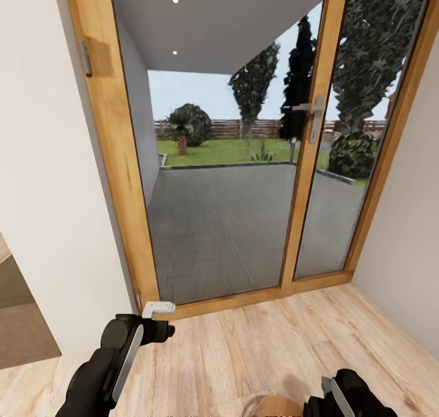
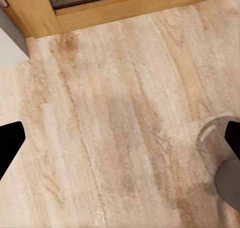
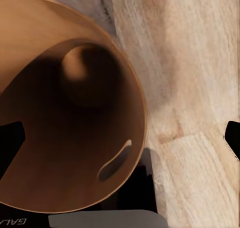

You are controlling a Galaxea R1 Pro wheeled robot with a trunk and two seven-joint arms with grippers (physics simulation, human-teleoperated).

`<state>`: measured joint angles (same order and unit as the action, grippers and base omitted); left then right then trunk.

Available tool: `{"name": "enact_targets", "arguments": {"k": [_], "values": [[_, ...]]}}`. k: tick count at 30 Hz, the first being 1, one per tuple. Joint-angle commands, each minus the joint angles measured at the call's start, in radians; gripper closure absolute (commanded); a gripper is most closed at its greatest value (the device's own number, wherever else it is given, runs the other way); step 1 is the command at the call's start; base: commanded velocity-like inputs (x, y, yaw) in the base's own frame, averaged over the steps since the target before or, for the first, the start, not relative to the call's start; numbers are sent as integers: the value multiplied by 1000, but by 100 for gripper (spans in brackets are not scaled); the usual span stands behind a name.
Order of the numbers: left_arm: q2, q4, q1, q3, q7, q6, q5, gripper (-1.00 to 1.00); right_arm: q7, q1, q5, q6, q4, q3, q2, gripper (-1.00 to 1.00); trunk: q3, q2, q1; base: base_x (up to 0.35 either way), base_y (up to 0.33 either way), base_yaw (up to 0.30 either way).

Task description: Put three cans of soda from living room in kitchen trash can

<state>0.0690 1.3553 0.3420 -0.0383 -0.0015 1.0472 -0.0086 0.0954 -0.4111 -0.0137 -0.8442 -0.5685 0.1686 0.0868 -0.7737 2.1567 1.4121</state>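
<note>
Beside the glass patio door, right gripper is hanging spread directly above the trash can; left gripper spread, empty.

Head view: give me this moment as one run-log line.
scene: glass patio door, wood floor | left gripper: open, empty | right gripper: over brown bin | soda cans: unseen

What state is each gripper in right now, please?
Left gripper: open, empty, over the wood floor.
Right gripper: fingers spread at the trash can rim; holding nothing.
</note>
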Motion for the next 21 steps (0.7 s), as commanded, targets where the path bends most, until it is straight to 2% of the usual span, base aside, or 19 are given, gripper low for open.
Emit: {"name": "enact_targets", "arguments": {"k": [1, 6, 14, 21], "values": [[0, 0, 0, 0, 0, 0, 0, -100, 1, 0, 1, 0, 0, 0, 4, -100, -3, 7, 4, 0, 0, 0], [0, 0, 0, 0, 0, 0, -1, -100, 4, 1, 6, 1, 2, 2, 27, -100, -19, 42, 23, 0, 0, 0], [0, 3, 0, 0, 0, 0, -1, -100, 4, 1, 6, 1, 5, 0, 29, -100, -44, 98, 54, 0, 0, 0], [-1, 5, 0, -1, 0, 0, 1, -100, 3, 1, 4, 1, 9, -4, 28, -100, -44, 98, 54, 0, 0, 0]]}}
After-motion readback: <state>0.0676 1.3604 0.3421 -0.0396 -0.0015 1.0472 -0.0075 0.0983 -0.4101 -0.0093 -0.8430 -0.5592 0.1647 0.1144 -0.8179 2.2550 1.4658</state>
